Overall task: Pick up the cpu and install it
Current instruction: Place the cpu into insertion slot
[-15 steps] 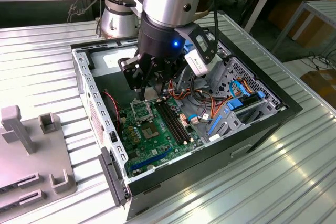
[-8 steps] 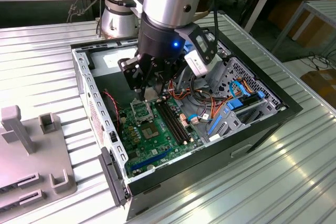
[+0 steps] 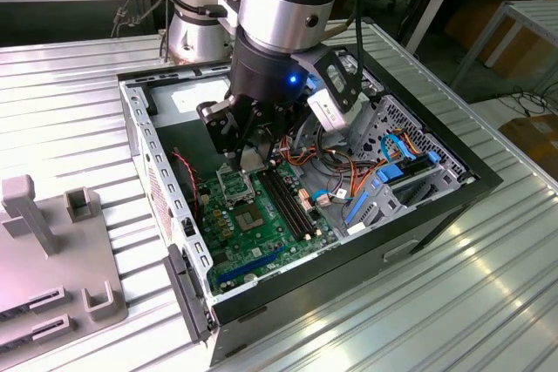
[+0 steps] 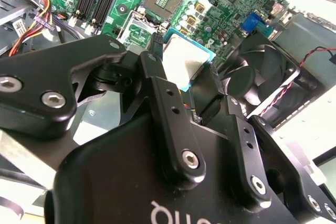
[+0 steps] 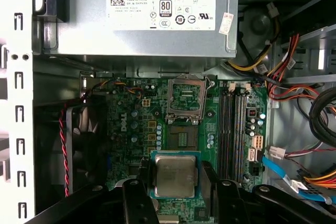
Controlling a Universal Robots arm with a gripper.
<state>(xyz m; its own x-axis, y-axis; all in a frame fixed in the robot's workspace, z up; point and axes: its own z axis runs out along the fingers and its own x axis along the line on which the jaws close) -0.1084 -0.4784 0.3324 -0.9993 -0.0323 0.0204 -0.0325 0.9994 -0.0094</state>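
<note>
While the computer case (image 3: 418,215) fills the middle of the exterior view, its green motherboard (image 3: 253,241) sits lower centre. The gripper (image 5: 176,183), clamped narrowly on the cpu (image 5: 175,170), hangs near the open socket (image 5: 184,139). I judge the chip must be level and square to that socket, clear of the raised frame (image 5: 186,95).

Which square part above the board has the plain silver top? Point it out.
The cpu, clamped in the gripper: its top is plain silver-grey metal. The open socket and its hinged frame beyond it are grey with green centres.
</note>
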